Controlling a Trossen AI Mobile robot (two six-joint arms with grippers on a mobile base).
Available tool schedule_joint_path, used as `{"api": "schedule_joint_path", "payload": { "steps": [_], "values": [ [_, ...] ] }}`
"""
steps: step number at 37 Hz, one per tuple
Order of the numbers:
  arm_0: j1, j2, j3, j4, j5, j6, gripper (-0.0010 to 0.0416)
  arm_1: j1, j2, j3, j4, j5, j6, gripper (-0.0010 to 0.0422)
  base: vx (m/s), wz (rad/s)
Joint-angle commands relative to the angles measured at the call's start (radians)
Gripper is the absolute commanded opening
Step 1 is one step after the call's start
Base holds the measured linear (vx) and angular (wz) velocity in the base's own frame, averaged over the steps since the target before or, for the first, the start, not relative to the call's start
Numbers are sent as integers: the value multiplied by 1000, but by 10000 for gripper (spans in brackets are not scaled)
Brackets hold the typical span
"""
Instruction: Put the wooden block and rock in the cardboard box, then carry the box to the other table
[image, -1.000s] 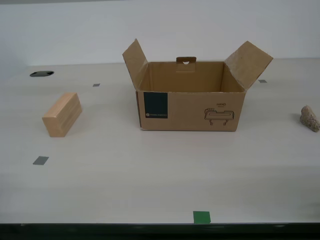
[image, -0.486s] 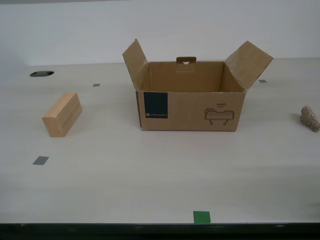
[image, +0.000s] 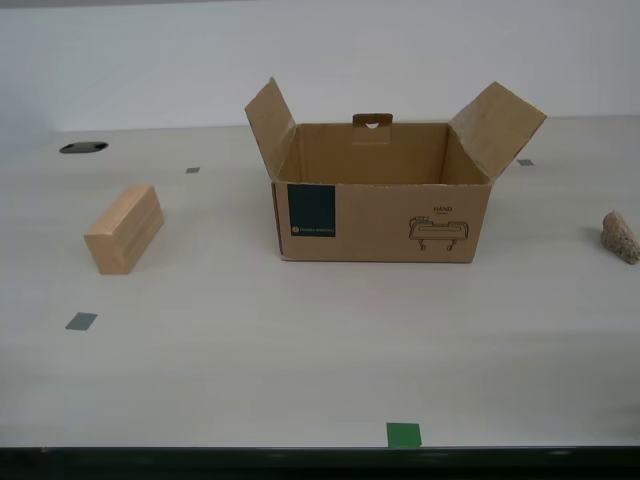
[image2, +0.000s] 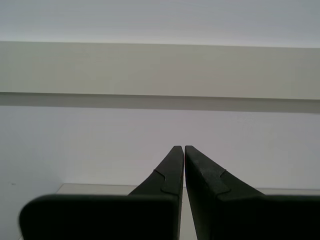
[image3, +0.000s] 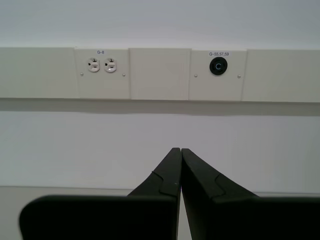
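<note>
I am keeping my first gripper (image3: 180, 150) and my second gripper (image2: 184, 148) pinched closed on nothing, parked facing the wall, since the wooden block (image: 124, 229) and the rock (image: 620, 237) are sitting outside the open-flapped cardboard box (image: 385, 215).

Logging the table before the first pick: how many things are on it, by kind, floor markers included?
Cardboard box: 1, open and empty as far as seen
Wooden block: 1
Rock: 1
Grey square markers: 3
Green tape mark: 1
Dark oval cable port: 1
Total: 8
</note>
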Motion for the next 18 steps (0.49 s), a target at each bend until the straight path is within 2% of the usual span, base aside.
{"api": "schedule_joint_path", "payload": {
  "steps": [1, 18],
  "values": [
    [0, 0, 1, 4, 0, -2, 0, 0, 0, 1, 5, 2, 1, 0, 0, 0],
    [0, 0, 1, 5, 0, -3, -1, 0, 0, 4, 5, 2, 0, 0, 0, 0]
  ]
}}
